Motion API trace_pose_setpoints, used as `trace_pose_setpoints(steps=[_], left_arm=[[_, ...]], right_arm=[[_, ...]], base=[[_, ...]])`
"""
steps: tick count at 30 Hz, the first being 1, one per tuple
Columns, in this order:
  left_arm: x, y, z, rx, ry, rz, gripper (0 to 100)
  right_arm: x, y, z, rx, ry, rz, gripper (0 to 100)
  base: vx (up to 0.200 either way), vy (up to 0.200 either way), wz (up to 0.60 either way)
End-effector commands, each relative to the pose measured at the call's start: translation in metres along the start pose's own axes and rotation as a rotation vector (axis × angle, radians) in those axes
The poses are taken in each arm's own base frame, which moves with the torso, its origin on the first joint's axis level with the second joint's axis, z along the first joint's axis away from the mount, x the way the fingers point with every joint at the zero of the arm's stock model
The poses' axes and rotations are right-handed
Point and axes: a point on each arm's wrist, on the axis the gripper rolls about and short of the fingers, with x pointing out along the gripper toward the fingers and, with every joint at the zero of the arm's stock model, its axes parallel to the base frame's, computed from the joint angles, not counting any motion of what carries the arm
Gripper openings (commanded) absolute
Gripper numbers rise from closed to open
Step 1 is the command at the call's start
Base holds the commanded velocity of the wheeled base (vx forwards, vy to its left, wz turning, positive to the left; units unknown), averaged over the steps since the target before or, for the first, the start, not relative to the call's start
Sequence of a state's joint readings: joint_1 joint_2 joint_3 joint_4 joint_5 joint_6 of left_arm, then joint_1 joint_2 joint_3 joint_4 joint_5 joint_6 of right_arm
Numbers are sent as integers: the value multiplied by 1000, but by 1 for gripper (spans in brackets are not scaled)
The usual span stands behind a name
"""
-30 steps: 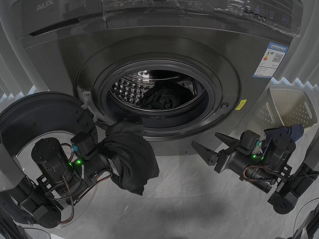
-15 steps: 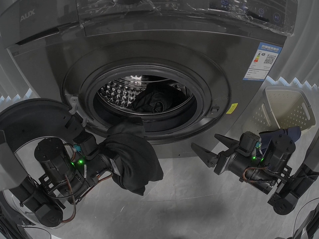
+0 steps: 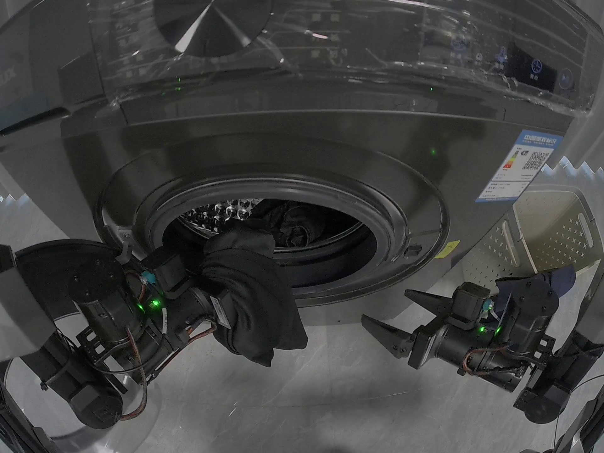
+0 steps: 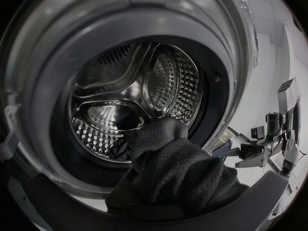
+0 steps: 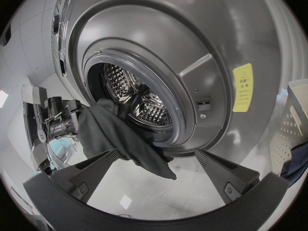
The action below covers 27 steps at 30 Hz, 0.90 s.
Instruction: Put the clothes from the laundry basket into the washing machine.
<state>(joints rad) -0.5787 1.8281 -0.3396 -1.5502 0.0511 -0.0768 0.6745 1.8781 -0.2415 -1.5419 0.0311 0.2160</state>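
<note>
At far left the round door [image 3: 44, 265] of the washer [image 3: 352, 146] stands swung open. Just right of it the left gripper [image 3: 211, 306] is lifted before the lower left of the washer's opening. A black garment [image 3: 251, 297] is bunched over the gripper's end and hides it, so how its jaws stand I cannot tell. The garment's top reaches the opening's lower left rim and its loose end hangs down past the rim above the floor [image 3: 327, 397]; whether the cloth touches the rim I cannot tell. In the left wrist view the bunch sits right in front of the drum's mouth.

Behind it, inside the drum [image 3: 220, 211], a dark heap of clothes [image 3: 296, 221] lies at the bottom, toward the back.

Right of the opening a small yellow sticker [image 3: 446, 249] sits on the washer's front, and a white label [image 3: 519, 165] higher up near its right edge.

Lower right, the right gripper [image 3: 386, 307] hangs above the floor, well apart from the garment, pointing left, its jaws spread wide and holding nothing.

At far right a pale basket [image 3: 553, 221] stands beside the washer, with a dark blue cloth [image 3: 562, 278] draped over its near rim
</note>
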Motion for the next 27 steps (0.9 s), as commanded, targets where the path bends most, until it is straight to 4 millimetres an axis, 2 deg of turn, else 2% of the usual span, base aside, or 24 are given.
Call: trace_pose_setpoints(steps=[1, 5, 13, 17, 19, 25, 27], left_arm=[[1, -7, -1, 0, 3, -27, 0], [-1, -19, -5, 3, 20, -61, 0], [-4, -19, -7, -10, 30, -59, 0], [-1, -19, -5, -6, 21, -58, 0], [3, -18, -3, -12, 5, -52, 0], [16, -14, -1, -13, -24, -39, 0], [27, -15, -5, -13, -26, -39, 0]], right_arm=[[-7, 11, -6, -7, 33, 41, 100], [-9, 13, -8, -14, 43, 44, 100], [-9, 13, -8, -28, 44, 49, 100], [-9, 13, -8, -29, 43, 46, 100], [-9, 13, -8, -28, 43, 47, 100], [-9, 17, -10, -30, 50, 63, 100], [-9, 20, -12, -32, 56, 72, 100]], base=[[0, 0, 0], [0, 0, 0], [0, 0, 0], [-200, 0, 0], [-200, 0, 0], [0, 0, 0], [0, 0, 0]])
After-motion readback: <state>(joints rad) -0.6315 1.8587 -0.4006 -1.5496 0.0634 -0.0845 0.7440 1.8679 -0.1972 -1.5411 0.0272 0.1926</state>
